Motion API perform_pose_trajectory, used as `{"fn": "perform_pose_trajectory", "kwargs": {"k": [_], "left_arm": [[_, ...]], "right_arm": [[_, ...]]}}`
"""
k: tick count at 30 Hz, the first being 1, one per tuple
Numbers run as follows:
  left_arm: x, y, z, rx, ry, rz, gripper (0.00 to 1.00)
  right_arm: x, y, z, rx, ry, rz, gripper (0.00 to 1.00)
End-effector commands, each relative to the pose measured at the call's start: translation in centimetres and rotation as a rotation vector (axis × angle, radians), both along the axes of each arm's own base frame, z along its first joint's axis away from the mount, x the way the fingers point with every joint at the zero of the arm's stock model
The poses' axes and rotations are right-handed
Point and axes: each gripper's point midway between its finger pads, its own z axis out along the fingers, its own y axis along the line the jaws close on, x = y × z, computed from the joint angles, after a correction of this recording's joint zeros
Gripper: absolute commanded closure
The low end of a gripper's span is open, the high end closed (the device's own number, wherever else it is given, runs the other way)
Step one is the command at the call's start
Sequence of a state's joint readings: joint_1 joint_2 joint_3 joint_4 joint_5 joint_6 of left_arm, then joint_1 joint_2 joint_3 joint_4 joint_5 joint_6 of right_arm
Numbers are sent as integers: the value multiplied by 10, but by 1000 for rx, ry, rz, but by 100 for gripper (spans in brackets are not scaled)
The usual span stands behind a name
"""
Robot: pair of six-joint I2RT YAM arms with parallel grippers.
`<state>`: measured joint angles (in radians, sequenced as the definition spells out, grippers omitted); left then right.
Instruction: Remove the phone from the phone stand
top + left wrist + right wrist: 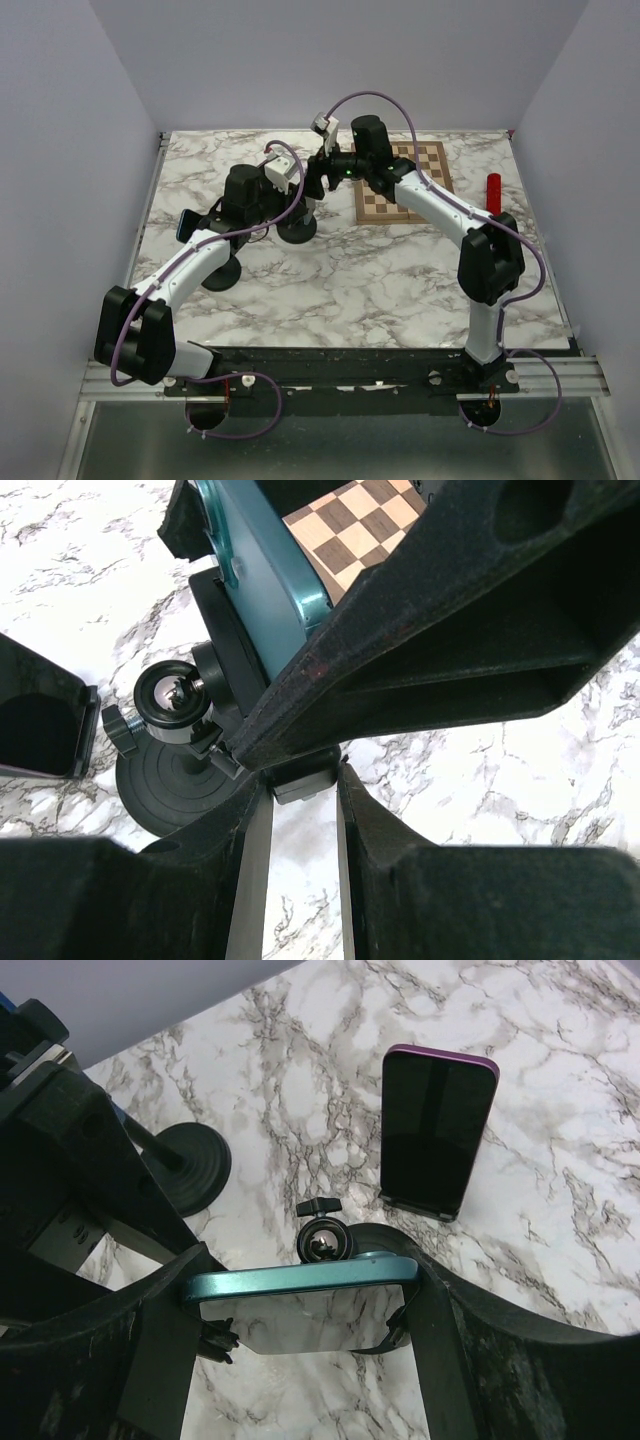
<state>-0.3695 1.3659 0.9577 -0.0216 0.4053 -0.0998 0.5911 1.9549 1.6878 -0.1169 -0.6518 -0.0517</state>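
Right wrist: tool pinches phone's edges, stand behind.

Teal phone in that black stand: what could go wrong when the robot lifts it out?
1. The right fingers pinch the teal-cased phone only by its slim edges, so it might slip onto the white marble table.
2. The left fingers grip the black round-based stand right beneath the right ones, so the arms may bump.
3. A purple-cased phone stands propped nearby and could get knocked over.
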Motion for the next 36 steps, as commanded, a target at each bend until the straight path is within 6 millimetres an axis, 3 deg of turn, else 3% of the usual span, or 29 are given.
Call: {"fn": "perform_pose_trajectory", "kwargs": {"k": [1,6,8,11,15,17,20,24,36], "left_arm": [[9,13,-4,22,-12,31,100],[19,31,-6,48,-12,137,100],[22,39,-5,49,-6,188,100],[14,28,4,26,-16,143,100],[7,20,6,14,-31,147,99],[11,22,3,18,-22,175,91],[15,22,3,18,-18,186,84],[17,18,11,-22,-36,186,66],[17,13,14,-41,-21,171,43]], "right_arm": [[-32,6,-8,17,113,177,99],[-34,4,-5,15,114,172,99],[-12,-3,-4,-8,75,33,99],[20,-15,5,15,65,-253,99],[14,-12,12,66,104,-427,99],[11,-11,12,87,149,-465,99],[10,-9,7,74,174,-482,99],[3,-6,2,64,189,-476,99],[0,0,2,74,198,-469,99]]}}
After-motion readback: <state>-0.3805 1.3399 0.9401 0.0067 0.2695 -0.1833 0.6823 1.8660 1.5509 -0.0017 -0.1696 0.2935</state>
